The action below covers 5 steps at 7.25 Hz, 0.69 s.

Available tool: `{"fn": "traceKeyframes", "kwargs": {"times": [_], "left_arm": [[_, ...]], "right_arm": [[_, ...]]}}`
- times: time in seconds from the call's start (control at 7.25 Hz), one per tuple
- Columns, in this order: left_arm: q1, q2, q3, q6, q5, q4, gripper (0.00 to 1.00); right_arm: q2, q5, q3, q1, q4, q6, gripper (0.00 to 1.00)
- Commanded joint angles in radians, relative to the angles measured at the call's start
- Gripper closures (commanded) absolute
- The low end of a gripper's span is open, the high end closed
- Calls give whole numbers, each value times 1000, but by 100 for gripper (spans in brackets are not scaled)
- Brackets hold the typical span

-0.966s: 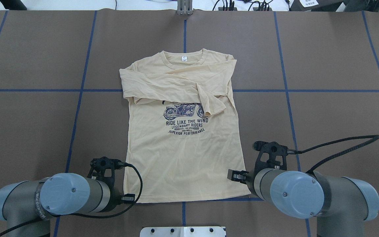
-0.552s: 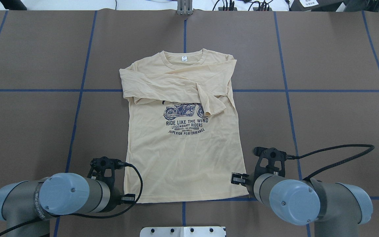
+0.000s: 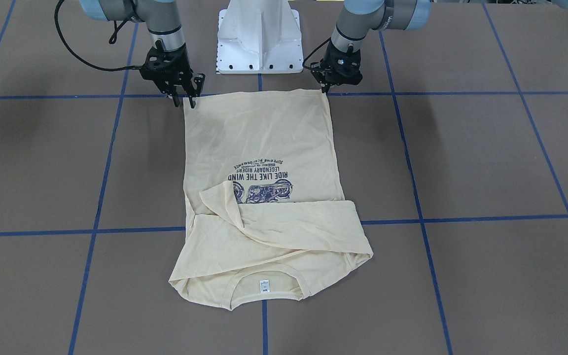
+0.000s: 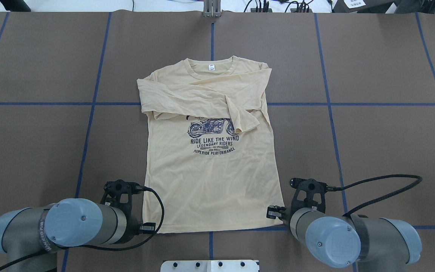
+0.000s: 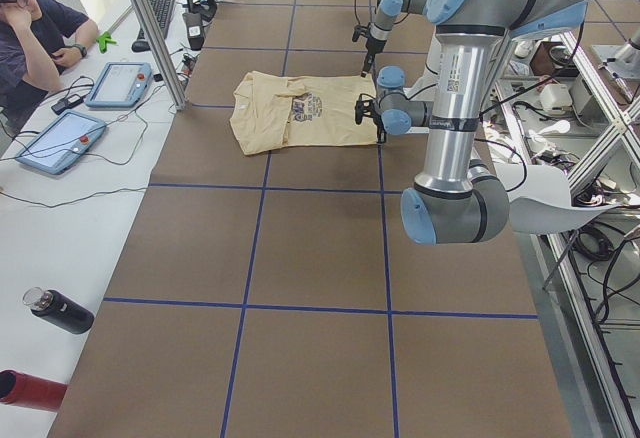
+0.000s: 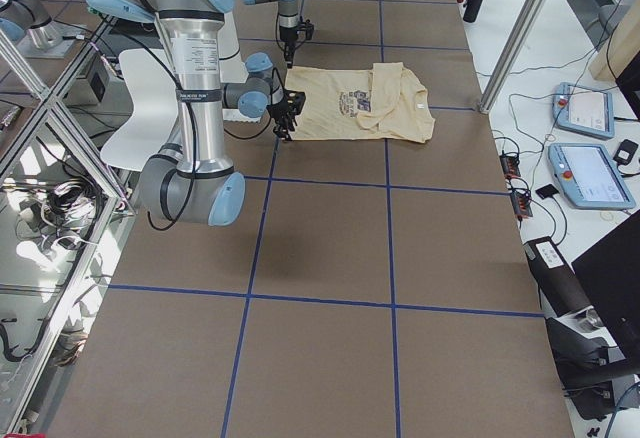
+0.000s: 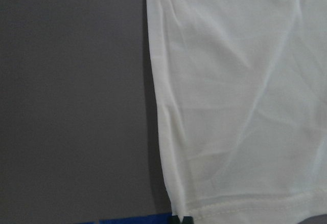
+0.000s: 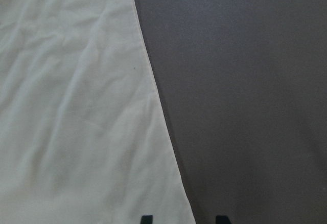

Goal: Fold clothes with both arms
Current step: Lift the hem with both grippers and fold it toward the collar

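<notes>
Seen facing the robot, the right gripper (image 3: 183, 101), fingers apart, straddles the shirt's (image 3: 259, 143) 11 o'clock hem corner. The left gripper (image 3: 324, 89) sits at the 1 o'clock corner. Its fingers are together.

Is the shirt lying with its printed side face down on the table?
No, the overhead view shows the shirt with its motorcycle print facing up.

We get bright, even light from above, leaving soft shadows on the table (image 3: 461, 162). Our exterior views are sharp; both wrist views are soft, and the shirt (image 7: 240, 106) there looks nearly white.
</notes>
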<state>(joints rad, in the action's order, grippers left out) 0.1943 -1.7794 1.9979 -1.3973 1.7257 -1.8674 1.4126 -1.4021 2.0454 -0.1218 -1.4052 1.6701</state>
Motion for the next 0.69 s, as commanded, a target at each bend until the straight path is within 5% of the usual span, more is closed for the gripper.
{"fn": "traceKeyframes", "kwargs": {"times": [0.0,0.55], "left_arm": [[0,2,1,1,0,-1,100],[0,0,1,3,0,-1,100]], "right_arm": [[0,5,-7,11,0,7,52],[0,23,-5,36,0,19,55]]}}
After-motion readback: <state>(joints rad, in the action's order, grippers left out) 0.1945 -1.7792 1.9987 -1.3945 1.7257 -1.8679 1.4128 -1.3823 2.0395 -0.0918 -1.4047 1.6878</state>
